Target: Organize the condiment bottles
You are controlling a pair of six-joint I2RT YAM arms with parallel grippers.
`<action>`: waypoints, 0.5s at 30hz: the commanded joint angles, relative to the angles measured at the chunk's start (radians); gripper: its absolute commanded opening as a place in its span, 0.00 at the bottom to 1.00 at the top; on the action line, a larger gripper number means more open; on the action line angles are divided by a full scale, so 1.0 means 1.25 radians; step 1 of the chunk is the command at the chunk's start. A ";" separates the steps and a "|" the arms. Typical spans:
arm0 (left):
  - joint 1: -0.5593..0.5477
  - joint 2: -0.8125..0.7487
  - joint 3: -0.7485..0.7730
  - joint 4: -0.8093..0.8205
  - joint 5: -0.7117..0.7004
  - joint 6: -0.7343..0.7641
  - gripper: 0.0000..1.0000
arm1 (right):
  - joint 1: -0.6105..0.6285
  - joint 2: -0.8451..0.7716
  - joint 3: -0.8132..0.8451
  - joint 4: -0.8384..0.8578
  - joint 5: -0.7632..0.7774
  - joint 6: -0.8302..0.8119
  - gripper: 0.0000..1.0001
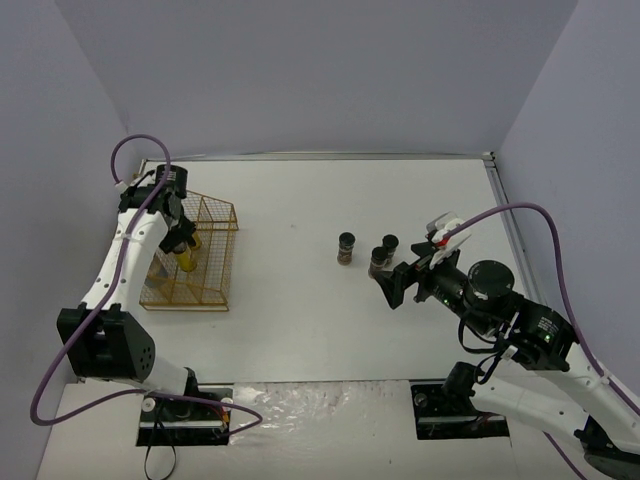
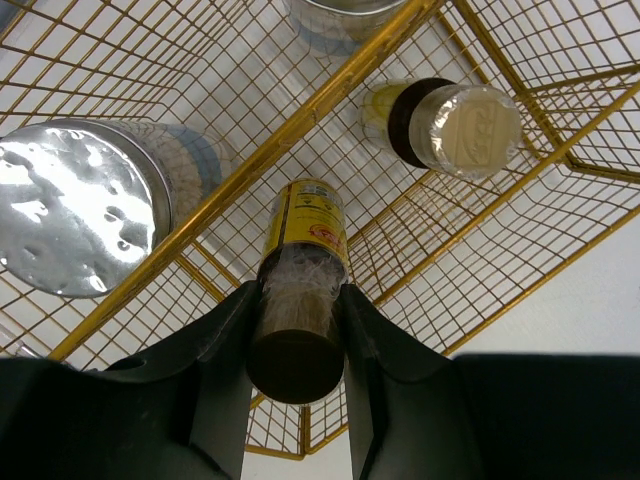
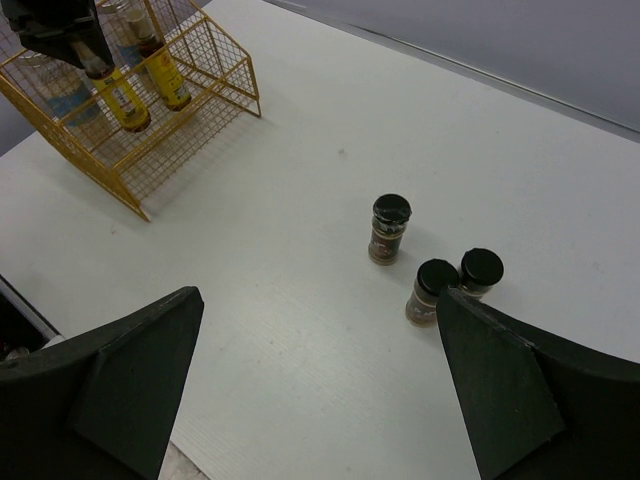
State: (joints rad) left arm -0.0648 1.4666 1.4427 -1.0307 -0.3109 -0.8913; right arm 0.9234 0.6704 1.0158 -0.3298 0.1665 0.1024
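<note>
Over the rack, the downturned left gripper clamps a yellow bottle.

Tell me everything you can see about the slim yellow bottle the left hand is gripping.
The slim yellow bottle has a dark round cap, a clear shrink seal over its neck and a yellow label with red print. The left hand is shut on its neck, a finger on each side, holding it within the gold wire rack. Whether its base rests on the wire cannot be told.
</note>
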 commanded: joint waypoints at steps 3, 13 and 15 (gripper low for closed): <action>0.021 -0.011 -0.019 0.081 -0.013 -0.022 0.01 | -0.002 0.003 -0.012 0.042 -0.001 -0.012 1.00; 0.022 -0.003 -0.058 0.085 0.007 -0.031 0.20 | -0.003 -0.005 -0.031 0.042 0.007 -0.006 1.00; 0.021 -0.005 -0.063 0.081 0.010 -0.032 0.26 | -0.002 -0.004 -0.031 0.041 0.007 -0.006 1.00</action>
State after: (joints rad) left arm -0.0437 1.4857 1.3561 -0.9583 -0.3044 -0.9077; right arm 0.9234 0.6638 0.9773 -0.3338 0.1669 0.1028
